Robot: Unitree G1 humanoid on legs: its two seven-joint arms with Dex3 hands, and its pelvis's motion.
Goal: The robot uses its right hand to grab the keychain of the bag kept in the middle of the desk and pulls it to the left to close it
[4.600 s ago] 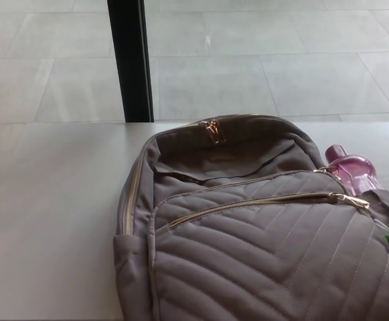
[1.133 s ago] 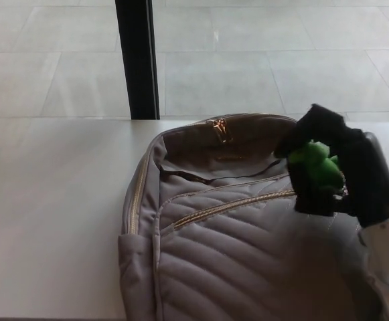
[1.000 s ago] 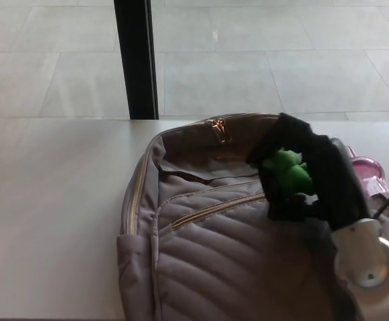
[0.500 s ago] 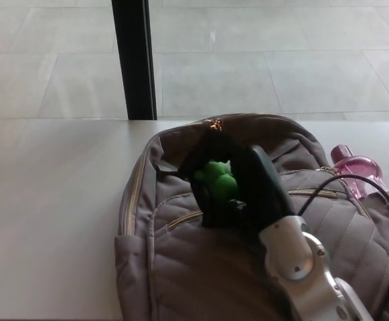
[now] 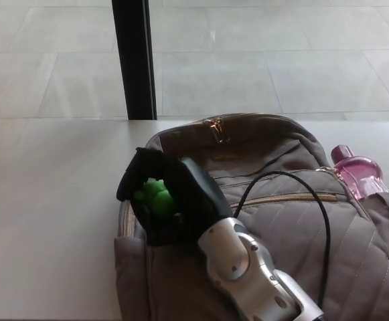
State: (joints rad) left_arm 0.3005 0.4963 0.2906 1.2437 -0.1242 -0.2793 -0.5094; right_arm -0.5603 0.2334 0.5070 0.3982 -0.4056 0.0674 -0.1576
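A grey-brown quilted backpack lies on the pale desk, front pocket facing up. My right hand reaches across it from the lower right and sits at the bag's left edge. Its black fingers are shut on a green keychain, which shows between them. To the right of the hand, the gold zip line of the front pocket looks closed. The zip's left end is hidden under the hand. A second gold zip pull sits at the top of the bag. My left hand does not show.
A pink bottle stands in the bag's right side pocket. A black cable loops over my silver forearm. A black post rises behind the desk's far edge, with tiled floor beyond.
My right hand has carried the green keychain leftward, from the bag's middle to its left edge. The pocket zip behind it now reads as a closed line.
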